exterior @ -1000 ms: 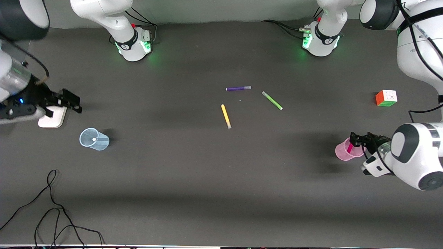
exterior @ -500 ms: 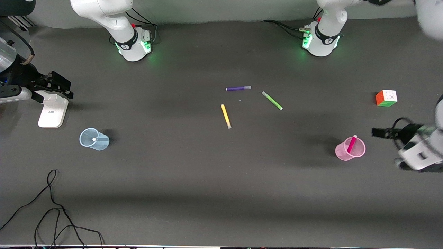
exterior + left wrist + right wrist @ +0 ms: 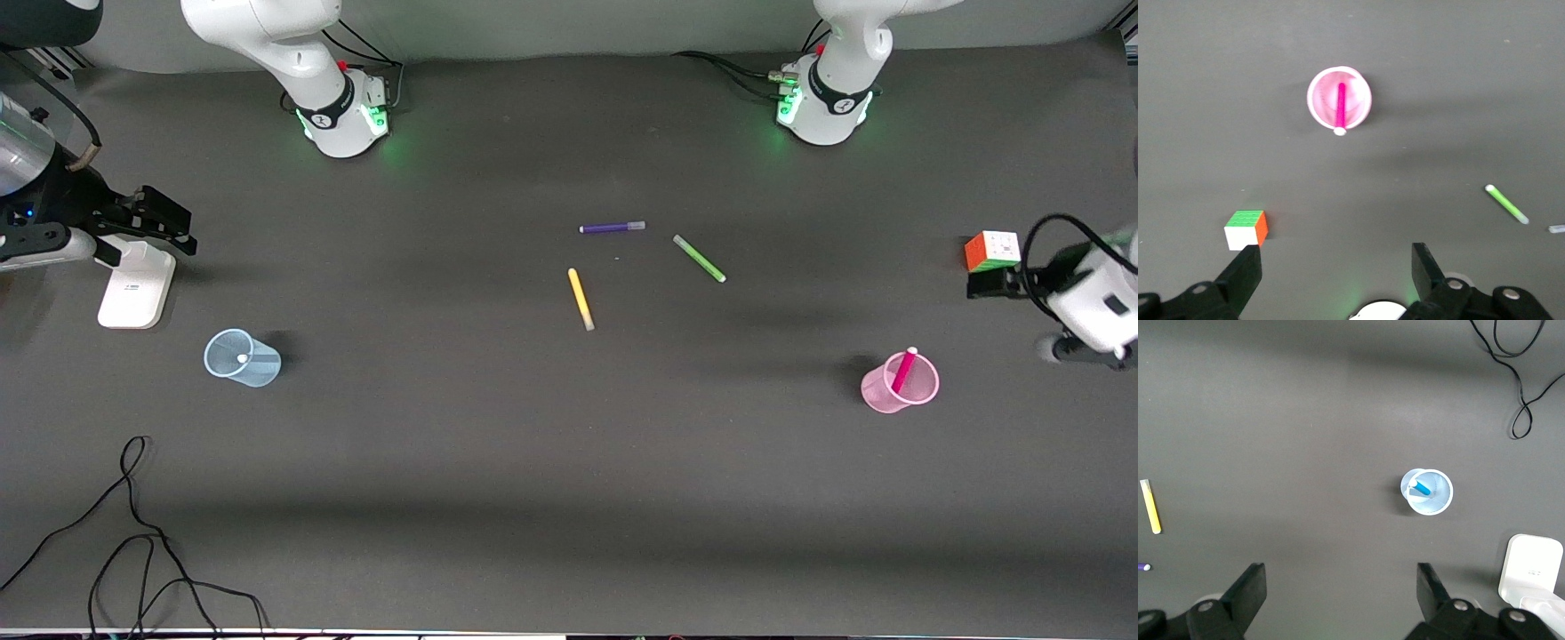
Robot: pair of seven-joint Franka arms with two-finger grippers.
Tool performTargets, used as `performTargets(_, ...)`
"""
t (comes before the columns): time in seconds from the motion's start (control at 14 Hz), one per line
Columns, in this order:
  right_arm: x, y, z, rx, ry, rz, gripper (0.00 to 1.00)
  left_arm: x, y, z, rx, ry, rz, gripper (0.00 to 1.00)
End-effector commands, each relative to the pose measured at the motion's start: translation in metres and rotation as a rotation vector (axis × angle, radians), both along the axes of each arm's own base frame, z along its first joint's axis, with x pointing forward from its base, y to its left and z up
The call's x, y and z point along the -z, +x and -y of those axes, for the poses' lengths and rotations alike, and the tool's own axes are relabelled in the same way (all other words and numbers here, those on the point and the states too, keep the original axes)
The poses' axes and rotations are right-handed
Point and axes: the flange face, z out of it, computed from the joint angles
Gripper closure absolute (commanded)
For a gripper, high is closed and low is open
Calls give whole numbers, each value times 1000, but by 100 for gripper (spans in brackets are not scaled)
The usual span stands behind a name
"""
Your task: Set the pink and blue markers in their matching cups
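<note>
Both markers look already housed, so what matters now is how each gripper stands to its cup: clear of it and empty. The pink marker (image 3: pixel 903 371) leans in the pink cup (image 3: pixel 919 396) at the lower right of the front view, its pale cap poking above the rim, while the left gripper (image 3: pixel 982 286) hangs spread and empty at the right edge of the frame, over the table beside the colour cube (image 3: pixel 992 252). The blue cup (image 3: pixel 258 368) sits at the left of the frame; in the right wrist view the blue marker (image 3: pixel 1421 487) slants inside it, though from the front only a pale dot of cap shows. The right gripper (image 3: pixel 162 223) is at the upper left, fingers wide apart, gripping nothing, over a white block (image 3: pixel 133 291). The yellow (image 3: pixel 580 299), purple (image 3: pixel 612 228) and green (image 3: pixel 699 259) markers lie flat mid-table, well apart from both cups. Most of the left arm is cut off by the frame edge.
</note>
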Motion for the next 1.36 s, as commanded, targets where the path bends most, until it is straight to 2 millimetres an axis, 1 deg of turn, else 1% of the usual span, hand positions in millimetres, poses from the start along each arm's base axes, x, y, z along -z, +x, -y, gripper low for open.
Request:
performTargets(0.0, -6, 3, -1, 21, -18, 11, 0, -16, -32, 34, -23, 8, 50, 0)
performTargets(0.21, -5, 2, 3, 59, -12, 8, 0, -31, -40, 51, -27, 8, 71, 0)
performTargets(0.29, -5, 1, 3, 87, -11, 6, 0, -36, -41, 47, -39, 0, 76, 0)
performTargets(0.36, -5, -1, 2, 108, -10, -6, 0, -37, -43, 48, -39, -7, 74, 0)
performTargets(0.57, -10, -6, 1, 95, -10, -12, 0, -40, -46, 45, -32, -12, 70, 0)
performTargets(0.71, -9, -6, 1, 95, -4, -18, 0, -42, -46, 45, -29, -12, 71, 0)
performTargets(0.79, -5, -4, 2, 95, -3, -24, 0, -41, -46, 46, -30, -20, 68, 0)
performTargets(1.0, -3, 1, -4, 95, 14, -13, 0, -41, -47, 46, -33, -30, 61, 0)
performTargets(1.29, 6, 5, -3, 103, 15, -29, 0, -41, -47, 44, -36, -30, 62, 0)
